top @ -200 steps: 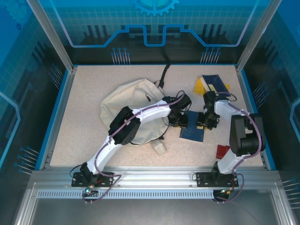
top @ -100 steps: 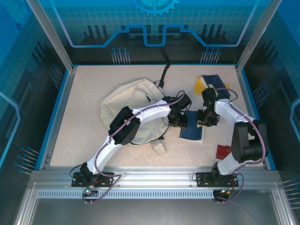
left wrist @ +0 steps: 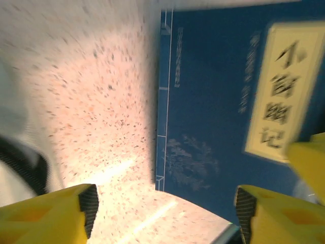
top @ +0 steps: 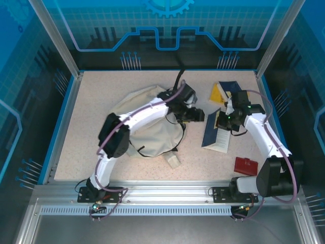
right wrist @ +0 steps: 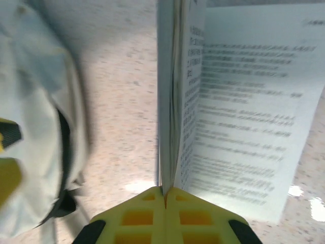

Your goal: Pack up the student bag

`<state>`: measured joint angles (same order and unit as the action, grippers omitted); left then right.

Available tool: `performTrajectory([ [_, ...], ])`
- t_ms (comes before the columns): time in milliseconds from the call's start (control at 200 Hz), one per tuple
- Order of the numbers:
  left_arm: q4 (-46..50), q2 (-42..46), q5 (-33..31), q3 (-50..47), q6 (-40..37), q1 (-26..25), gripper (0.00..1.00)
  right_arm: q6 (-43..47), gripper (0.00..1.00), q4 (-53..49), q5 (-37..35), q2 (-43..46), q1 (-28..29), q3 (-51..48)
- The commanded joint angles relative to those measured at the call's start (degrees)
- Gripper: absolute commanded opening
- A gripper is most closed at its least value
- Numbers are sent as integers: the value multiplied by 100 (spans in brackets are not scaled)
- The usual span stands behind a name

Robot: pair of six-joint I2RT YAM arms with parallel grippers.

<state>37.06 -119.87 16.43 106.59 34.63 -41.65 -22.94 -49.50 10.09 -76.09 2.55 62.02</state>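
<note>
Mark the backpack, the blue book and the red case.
backpack (top: 152,134), top view, on its cream front panel.
blue book (left wrist: 203,91), left wrist view, on the blue cover.
red case (top: 246,165), top view, on its flat top.

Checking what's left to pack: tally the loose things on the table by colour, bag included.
Cream: 2, the student bag and a small block.
Blue: 2, the open book in the right claw and another book behind it.
Yellow: 1, a triangle.
Red: 1, a flat piece.
Total: 6.
</note>
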Motion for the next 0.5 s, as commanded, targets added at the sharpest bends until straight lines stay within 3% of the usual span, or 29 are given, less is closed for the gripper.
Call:
performTrajectory([
  [0, -410, 631, 382, -656, 97, 432, 82, 270, 0, 86, 1158, 174, -38, 386],
  [195, -1594, 1432, 1246, -2138, 446, 1127, 98, 60, 0, 531, 2365, 172, 32, 667],
  [495, -3626, 2221, 2524, -3723, 1345, 1779, 99, -321, 0, 1336, 3681, -349, 627, 1137],
])
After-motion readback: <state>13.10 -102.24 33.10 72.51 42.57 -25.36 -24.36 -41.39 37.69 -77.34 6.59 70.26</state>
